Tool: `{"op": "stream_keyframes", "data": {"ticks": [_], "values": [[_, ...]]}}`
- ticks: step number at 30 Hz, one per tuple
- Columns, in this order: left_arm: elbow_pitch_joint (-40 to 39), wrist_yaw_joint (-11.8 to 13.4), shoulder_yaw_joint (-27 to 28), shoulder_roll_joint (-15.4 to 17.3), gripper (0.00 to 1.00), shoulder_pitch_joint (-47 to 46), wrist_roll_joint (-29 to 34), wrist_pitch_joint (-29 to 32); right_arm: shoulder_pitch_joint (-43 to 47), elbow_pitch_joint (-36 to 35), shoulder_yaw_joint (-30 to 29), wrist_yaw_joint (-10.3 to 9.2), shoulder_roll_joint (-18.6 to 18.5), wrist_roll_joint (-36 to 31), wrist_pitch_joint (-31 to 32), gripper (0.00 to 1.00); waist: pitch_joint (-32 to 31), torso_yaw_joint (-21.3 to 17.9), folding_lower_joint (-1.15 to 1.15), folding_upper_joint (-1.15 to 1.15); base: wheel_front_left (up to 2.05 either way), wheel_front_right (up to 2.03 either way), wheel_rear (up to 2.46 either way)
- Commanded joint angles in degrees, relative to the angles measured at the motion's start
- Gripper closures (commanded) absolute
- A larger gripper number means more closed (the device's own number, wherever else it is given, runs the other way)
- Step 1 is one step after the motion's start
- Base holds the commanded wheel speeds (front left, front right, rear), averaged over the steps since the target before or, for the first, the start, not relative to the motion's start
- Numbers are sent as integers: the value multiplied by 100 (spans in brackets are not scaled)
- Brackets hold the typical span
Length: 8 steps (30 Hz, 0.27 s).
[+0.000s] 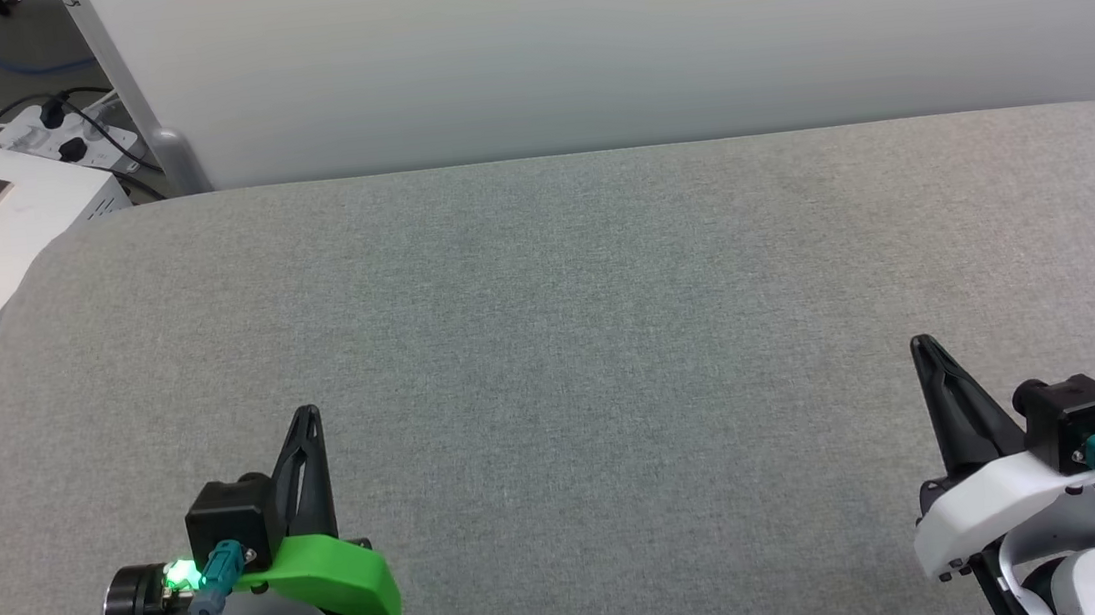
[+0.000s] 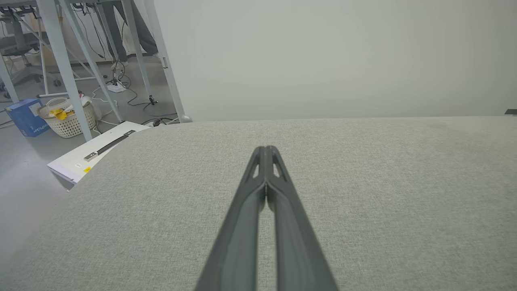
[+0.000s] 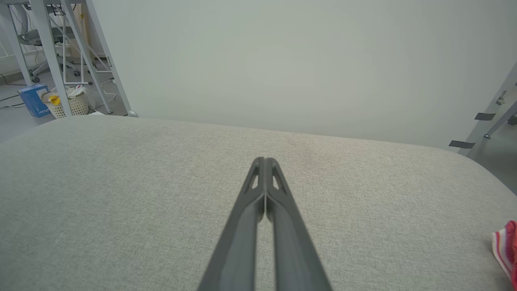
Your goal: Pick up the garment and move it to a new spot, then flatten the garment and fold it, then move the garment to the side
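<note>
Tapered dark jaws over woven grey tabletop point(image 1: 545, 278)

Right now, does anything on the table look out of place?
Yes: the garment sits far off toward the table's right side, mostly cut off from view, beyond the right gripper, which is shut and empty.

Grey flecked tabletop point(image 1: 569, 325); red garment point(image 3: 507, 247) edge, white-and-red striped trim.
</note>
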Motion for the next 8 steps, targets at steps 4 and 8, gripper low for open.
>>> {"op": "stream_keyframes", "data": {"ticks": [4,8], "values": [[-57,61,40,-35,100,95,81,62,83,-54,-18,-4,18,-116,79,100,-15,5,0,53,0,0,0],[-81,85,52,-37,100,103,115,111,94,-68,-23,-4,22,-156,127,100,-29,9,0,55,0,0,0]]}}
